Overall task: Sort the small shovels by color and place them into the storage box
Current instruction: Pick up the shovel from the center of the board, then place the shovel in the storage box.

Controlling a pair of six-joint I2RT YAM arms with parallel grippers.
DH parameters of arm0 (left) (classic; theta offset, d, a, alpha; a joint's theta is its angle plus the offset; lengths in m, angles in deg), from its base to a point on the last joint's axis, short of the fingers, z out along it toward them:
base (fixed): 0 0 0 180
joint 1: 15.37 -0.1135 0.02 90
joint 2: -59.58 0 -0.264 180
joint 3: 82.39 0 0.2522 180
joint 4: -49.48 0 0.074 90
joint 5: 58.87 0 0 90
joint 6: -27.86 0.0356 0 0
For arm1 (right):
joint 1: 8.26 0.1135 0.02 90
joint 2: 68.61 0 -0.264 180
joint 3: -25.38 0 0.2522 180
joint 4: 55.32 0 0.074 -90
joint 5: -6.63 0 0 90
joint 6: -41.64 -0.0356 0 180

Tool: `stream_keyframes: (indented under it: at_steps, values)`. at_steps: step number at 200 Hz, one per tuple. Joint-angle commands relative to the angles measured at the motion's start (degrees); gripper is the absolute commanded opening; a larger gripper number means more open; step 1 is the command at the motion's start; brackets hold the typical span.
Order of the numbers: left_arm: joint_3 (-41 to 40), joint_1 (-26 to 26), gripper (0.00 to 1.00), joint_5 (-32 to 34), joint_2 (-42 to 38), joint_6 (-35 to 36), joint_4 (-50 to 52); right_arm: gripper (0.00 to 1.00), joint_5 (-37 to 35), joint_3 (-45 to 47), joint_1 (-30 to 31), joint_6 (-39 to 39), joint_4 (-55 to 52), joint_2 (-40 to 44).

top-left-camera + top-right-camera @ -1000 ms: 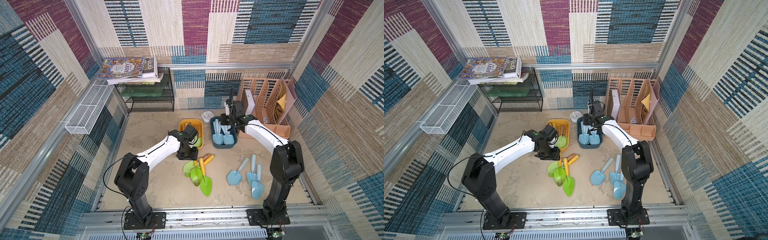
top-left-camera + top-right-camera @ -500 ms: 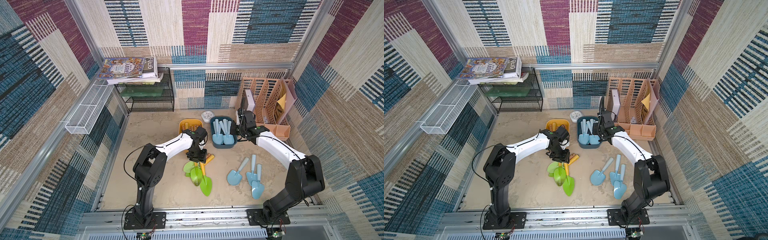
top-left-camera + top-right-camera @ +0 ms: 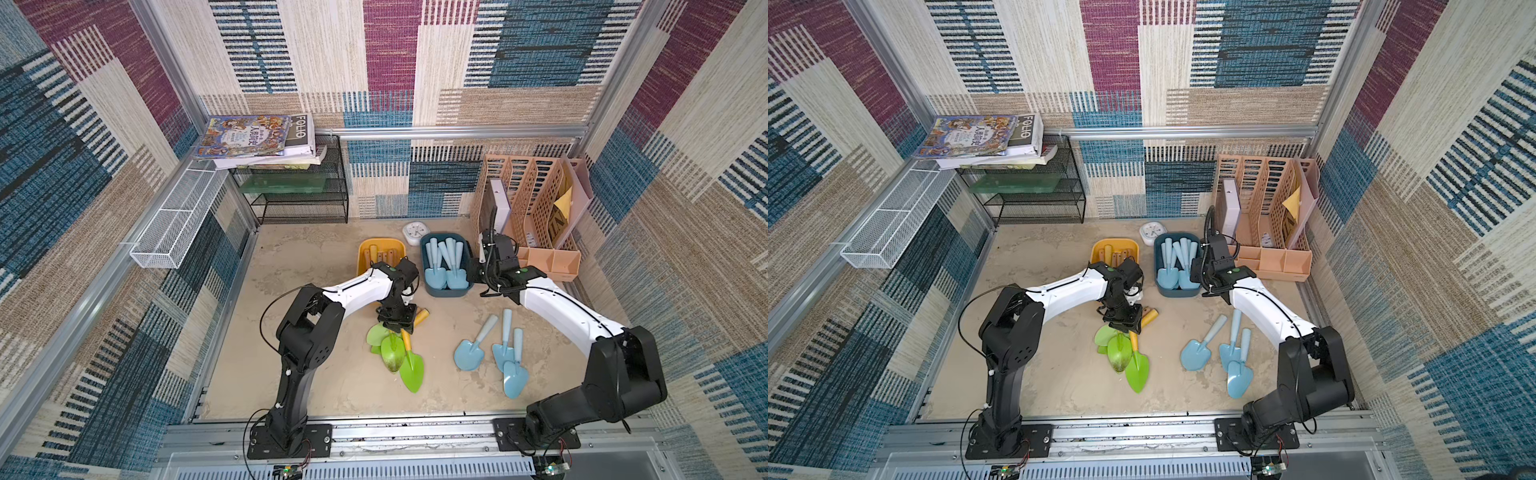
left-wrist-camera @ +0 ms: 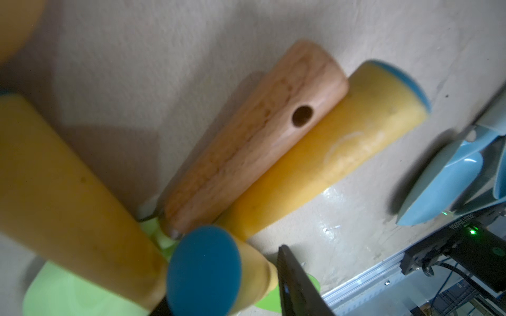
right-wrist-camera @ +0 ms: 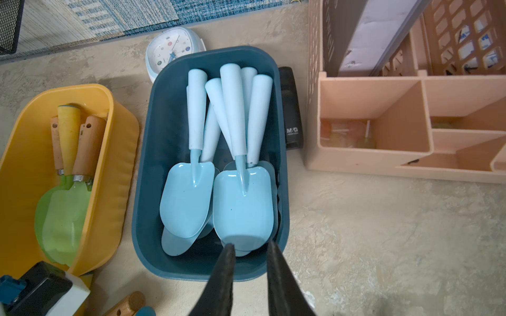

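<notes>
Several green small shovels [image 3: 395, 353] with wooden or yellow handles lie piled mid-floor. My left gripper [image 3: 397, 322] reaches down into their handles. In the left wrist view it [image 4: 219, 284] is closing on a yellow handle with a blue end cap [image 4: 204, 269], and one finger [image 4: 295, 281] lies against that handle. Three light blue shovels [image 3: 505, 347] lie to the right. The blue storage box [image 3: 446, 293] holds several blue shovels [image 5: 189, 197]. The yellow box [image 3: 380, 243] holds green ones [image 5: 65, 208]. My right gripper [image 5: 250, 249] hangs part open and empty at the blue box's near rim.
A white clock [image 3: 413, 232] stands behind the two boxes and a black stapler [image 5: 291, 109] lies beside the blue box. At the back right is a pink file organiser [image 3: 536, 216]. A black wire shelf [image 3: 299, 195] with books fills the back left, next to a white wire basket [image 3: 178, 220].
My left gripper came from the yellow box down to the green pile and narrowed round a yellow handle. My right arm drew back from above the blue box toward its right near corner.
</notes>
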Motion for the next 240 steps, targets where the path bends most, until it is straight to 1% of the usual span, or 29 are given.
stream_keyframes:
  at_steps: [1,28,34,49,62,80,117,147,164,184,215,240]
  values:
    - [0.50,0.17,0.41,-0.60,0.84,-0.43,1.03,0.24,-0.28,0.85,0.05,-0.87,1.75,0.68]
    - [0.66,0.39,0.37,-1.08,2.03,-0.74,1.03,0.24,-0.18,1.85,0.05,-1.09,2.12,1.21]
    - [0.78,0.44,0.35,-0.94,2.29,-0.82,1.09,0.24,-0.13,1.93,0.05,-1.13,2.11,1.34]
    - [1.03,0.51,0.26,-0.93,2.82,-0.92,1.08,0.24,-0.16,2.25,0.00,-1.06,2.05,1.47]
    - [1.20,0.68,0.12,-0.95,2.83,-1.03,1.08,0.24,-0.48,2.47,-0.04,-0.98,1.84,1.80]
    - [1.62,0.95,0.00,-0.99,2.35,-0.83,1.08,0.24,-0.56,2.72,-0.21,-0.93,1.66,2.30]
    - [3.55,1.48,0.00,-2.28,-0.04,-0.13,1.45,0.24,-1.30,3.74,-0.44,-1.12,1.76,3.43]
    - [8.79,1.58,0.00,-1.82,-2.58,0.72,4.81,0.24,-1.60,4.23,-0.66,-1.48,1.84,3.77]
    - [14.04,1.17,0.00,-1.50,-3.08,1.50,7.13,0.24,-1.63,4.04,-0.74,-1.53,1.84,3.66]
    - [22.43,-0.53,0.00,1.02,-2.00,2.06,10.35,0.24,-1.82,3.22,-0.83,-1.18,1.81,3.35]
    - [36.19,-5.92,0.00,5.92,2.24,2.33,12.76,0.24,-2.78,1.63,-1.16,0.14,1.05,3.23]
    - [43.76,-10.27,0.00,9.50,6.45,1.95,12.84,0.24,-2.78,0.77,-2.00,1.00,0.45,3.38]
